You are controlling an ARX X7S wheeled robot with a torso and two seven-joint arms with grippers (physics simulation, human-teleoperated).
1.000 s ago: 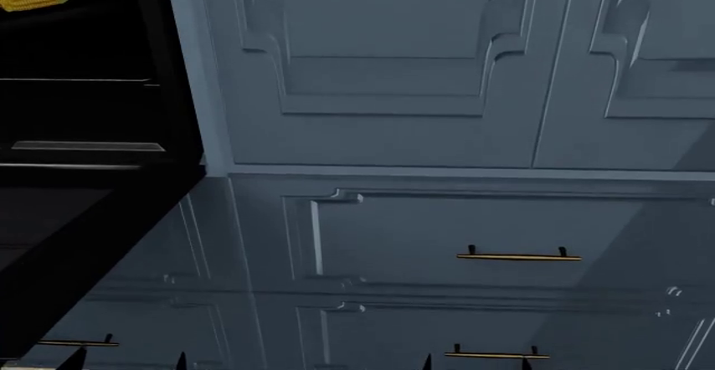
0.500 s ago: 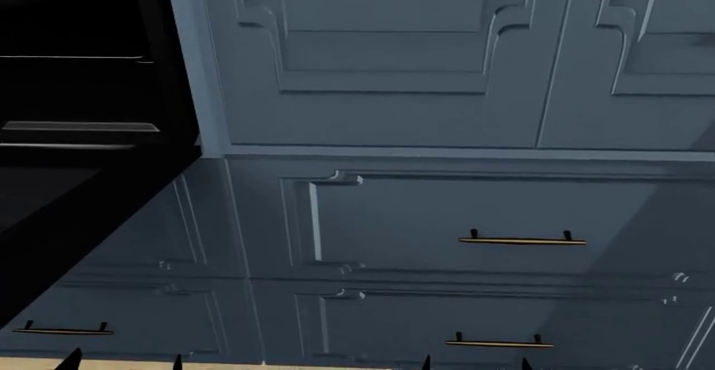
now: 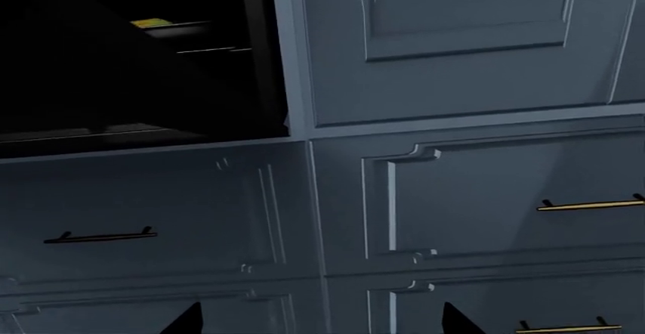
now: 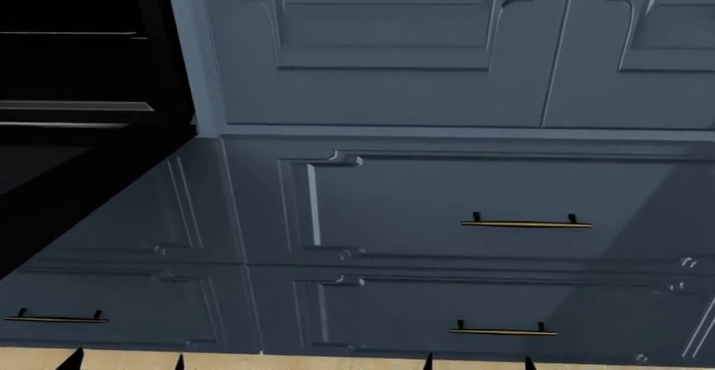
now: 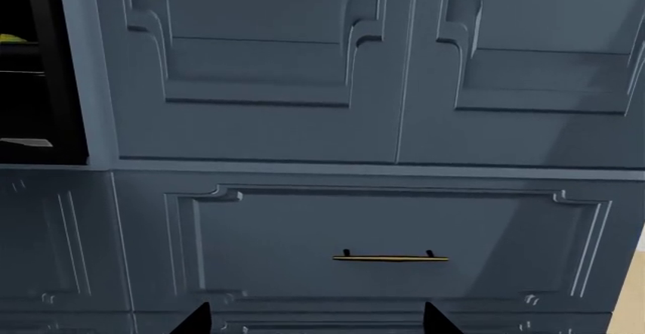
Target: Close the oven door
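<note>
The oven door [image 4: 50, 190] is a glossy black panel hanging open at the far left of the head view, jutting out from the dark oven cavity [image 4: 67, 52]. In the left wrist view the oven door [image 3: 91, 111] is a dark slab in front of the cavity. My left gripper [image 4: 126, 362] shows only its two black fingertips at the bottom edge, open and empty, short of the door. Its tips also stand wide apart in my left gripper's [image 3: 322, 326] own view. My right gripper [image 4: 476, 363], likewise open [image 5: 314, 326], faces a blue-grey drawer, well to the right of the oven.
Blue-grey panelled cabinet doors [image 4: 380, 43] and drawers with thin brass handles [image 4: 525, 223] fill the wall right of the oven. Another handled drawer [image 4: 56, 317] lies under the oven. Grey racks [image 4: 67, 106] and a yellow cob [image 3: 151, 23] are inside. A wooden floor strip [image 4: 335, 362] shows below.
The whole cabinet front has slid upward in the head view. The yellow cob has left the top edge and a floor strip has appeared at the bottom. Both grippers stay open.
</note>
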